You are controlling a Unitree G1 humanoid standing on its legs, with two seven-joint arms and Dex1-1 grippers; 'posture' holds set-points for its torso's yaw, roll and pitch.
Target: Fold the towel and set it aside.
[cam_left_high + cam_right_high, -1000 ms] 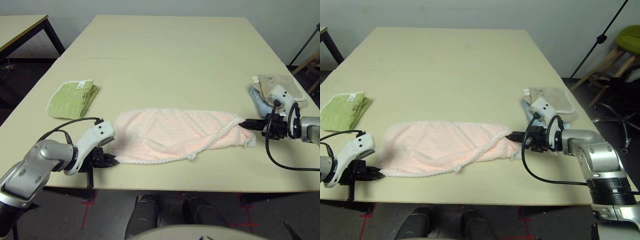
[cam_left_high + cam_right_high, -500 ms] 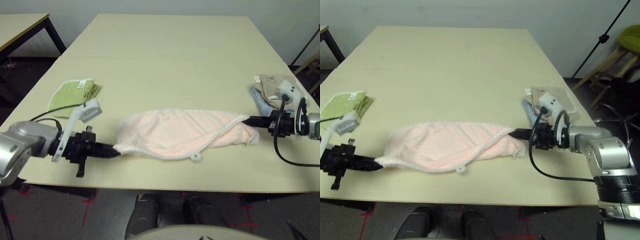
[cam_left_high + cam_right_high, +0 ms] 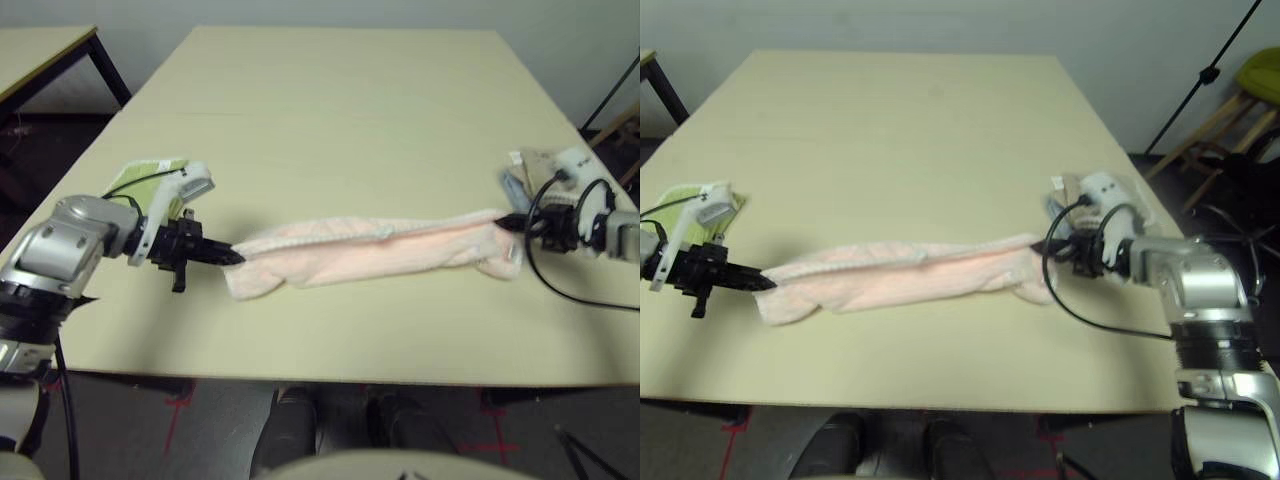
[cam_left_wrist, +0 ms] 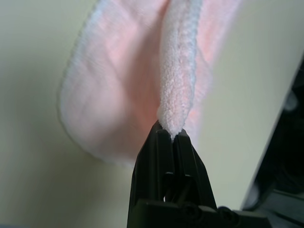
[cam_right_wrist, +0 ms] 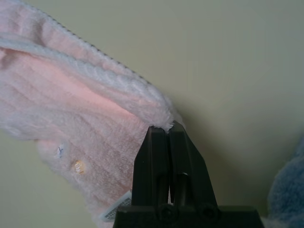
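Left hand (image 3: pixel 232 257) is clamped on one end of the towel (image 3: pixel 370 255); the left wrist view shows its two black fingers (image 4: pixel 156 152) pressed together with a pinch of pink terry cloth standing up between the tips. Right hand (image 3: pixel 508 224) is clamped on the opposite end; the right wrist view shows its fingers (image 5: pixel 154 156) closed tight on the corded white edge of the cloth.

Towel condition: stretched between the two hands as a long, narrow, bunched band running across the near part of the table (image 3: pixel 340 110). The upper edge is pulled fairly taut from hand to hand. The lower part of the cloth sags and touches the table surface, most clearly near the left hand, where a rounded fold lies on the table, and near the right hand, where a loose corner droops. A small white tag shows on that drooping corner in the right wrist view.

Other items: a folded green towel (image 3: pixel 138 178) lies on the table's left side, just behind the left wrist and partly covered by it. A beige cloth (image 3: pixel 1128 205) lies at the table's right edge behind the right hand, on top of a blue cloth (image 3: pixel 510 187). The blue one also shows beside the right hand in the right wrist view. Both arms extend outward toward opposite table edges.
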